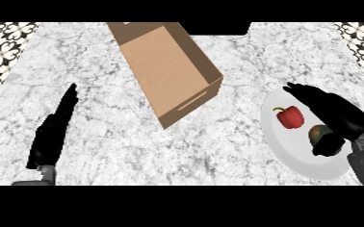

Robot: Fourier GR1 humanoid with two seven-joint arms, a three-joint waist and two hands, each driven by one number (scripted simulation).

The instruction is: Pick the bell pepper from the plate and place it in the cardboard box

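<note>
A red bell pepper [290, 117] with a green stem lies on the white plate [288, 149] at the right. A brown-green fruit [318, 133] lies beside it on the same plate. My right hand [332, 115] hovers over the plate's right side, fingers stretched toward the far left, open, just right of the pepper and apart from it. Its thumb covers part of the fruit. The open cardboard box [165, 67] stands at the middle back, its near wall with a handle slot. My left hand [51, 132] rests open at the lower left, fingers pointing up.
The marble counter [213, 144] spreads between box and plate. Patterned tiles [14, 38] show at the far corners. A dark opening [219, 28] lies behind the box at the back edge.
</note>
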